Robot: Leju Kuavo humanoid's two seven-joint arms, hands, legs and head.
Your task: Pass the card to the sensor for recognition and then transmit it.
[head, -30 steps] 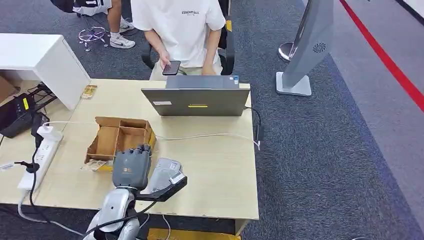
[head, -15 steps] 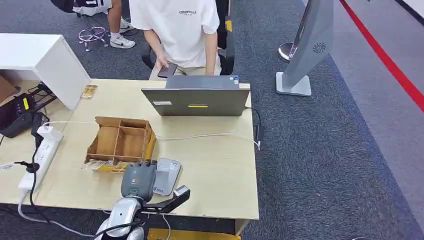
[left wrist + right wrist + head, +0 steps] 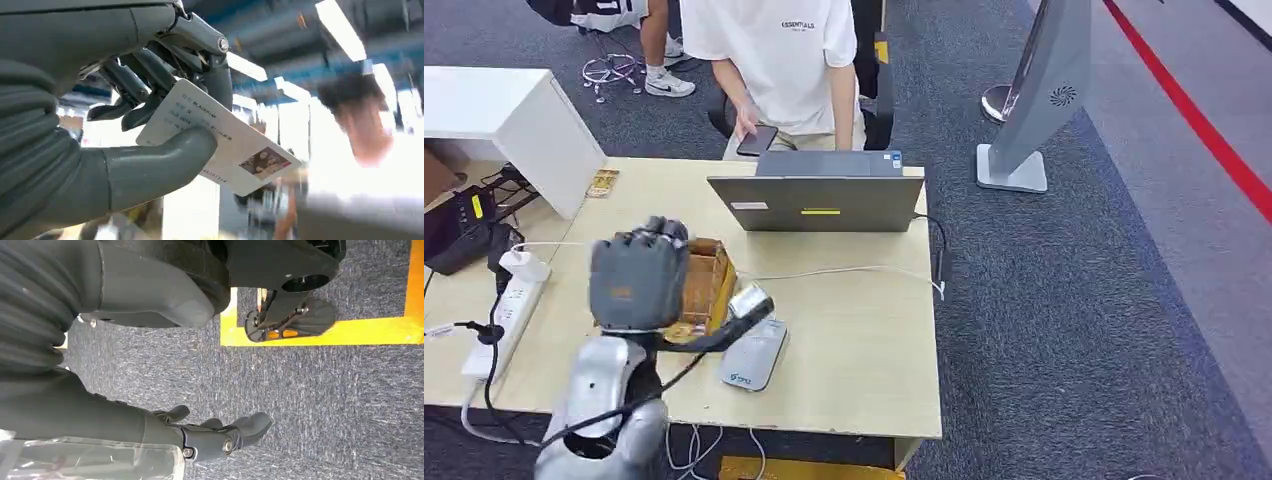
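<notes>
My left hand (image 3: 638, 274) is raised above the table, its back toward the head camera, hiding much of the cardboard box. In the left wrist view that hand (image 3: 150, 100) pinches a white card (image 3: 227, 137) between thumb and fingers; the card bears printed text and a small photo. The grey card sensor (image 3: 755, 356) lies flat on the wooden table (image 3: 864, 350), below and to the right of the hand, apart from it. My right hand (image 3: 220, 434) hangs over the carpet with its fingers loosely apart and nothing in them.
A compartmented cardboard box (image 3: 710, 282) sits behind the left hand. A laptop (image 3: 816, 203) stands at the table's far edge; a person (image 3: 779, 55) sits behind it holding a phone (image 3: 757, 140). A white power strip (image 3: 509, 300) and cables lie at the left.
My left hand has lifted from low over the sensor near the table's front edge, up and leftward in front of the cardboard box. The person has shifted the phone slightly.
</notes>
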